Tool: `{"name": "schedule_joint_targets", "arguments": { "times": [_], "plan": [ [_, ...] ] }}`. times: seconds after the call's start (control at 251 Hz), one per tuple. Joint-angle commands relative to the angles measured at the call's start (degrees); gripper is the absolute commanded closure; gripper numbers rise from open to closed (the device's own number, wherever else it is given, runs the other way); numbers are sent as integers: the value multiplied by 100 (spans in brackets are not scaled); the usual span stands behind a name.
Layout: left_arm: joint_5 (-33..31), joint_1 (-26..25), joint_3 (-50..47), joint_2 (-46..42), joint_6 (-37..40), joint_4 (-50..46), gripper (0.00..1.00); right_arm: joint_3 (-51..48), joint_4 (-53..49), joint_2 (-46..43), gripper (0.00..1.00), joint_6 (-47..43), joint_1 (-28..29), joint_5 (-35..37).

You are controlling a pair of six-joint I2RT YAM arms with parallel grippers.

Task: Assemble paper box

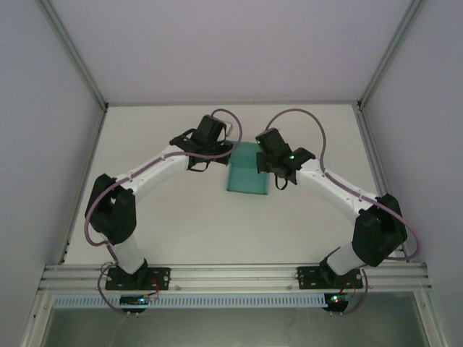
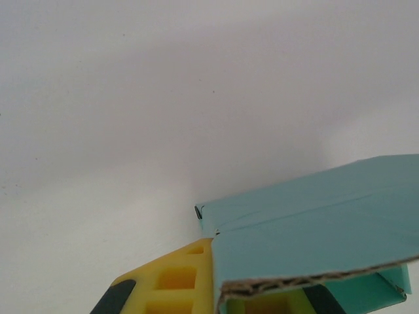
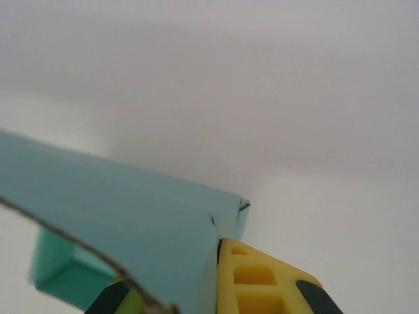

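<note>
At table (image 1: 181,217) centre, left claw (image 2: 219,294) and right claw (image 3: 190,288) pinch opposite paper box (image 1: 247,173) edges, open surface around.

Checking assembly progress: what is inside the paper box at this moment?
Under the raised panel of the paper box, teal inner flaps show, with nothing loose visible. The left gripper and right gripper clamp panel edges; the interior lies open and empty.

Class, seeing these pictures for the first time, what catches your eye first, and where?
The teal-green paper box stands out in the middle of the pale table. The left gripper and right gripper meet over it from either side, shut on its far corners, yellow fingers pinching the card.
</note>
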Motion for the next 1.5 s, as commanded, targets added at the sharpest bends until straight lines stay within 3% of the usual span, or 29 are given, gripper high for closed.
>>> {"name": "schedule_joint_targets", "arguments": {
  "times": [0.0, 0.088, 0.231, 0.611, 0.834, 1.098, 1.249, 1.425, 1.497],
  "plan": [
    [-105, -163, -201, -209, -1011, 507, 98, 24, 773, 118, 93, 1517, 270, 589],
    [-284, -161, -405, -245, -1412, 849, 97, -234, 1325, 161, 93, 1586, 414, 586],
    [119, -178, -664, -204, -1823, 1587, 97, -284, 1437, 410, 94, 1625, 473, 653],
    [81, -297, -1188, 29, -2453, 2266, 97, -794, 2322, 818, 97, 1668, 701, 1145],
    [348, -380, -1003, 234, -2475, 2425, 97, -776, 2280, 976, 97, 1515, 825, 992],
    [94, -442, -1820, -105, -2194, 2024, 99, -1309, 2541, 835, 97, 796, 924, 1176],
    [-176, -478, -2596, -731, -1979, 1916, 89, -2120, 3183, 589, 97, 414, 1049, 1241],
    [-74, -495, -3054, -1156, -1904, 2058, 81, -2869, 3865, 354, 97, 87, 1253, 1319],
    [-40, -499, -3077, -1275, -1900, 1998, 73, -3035, 4071, 306, 98, 0, 1325, 1263]
  ]
}}
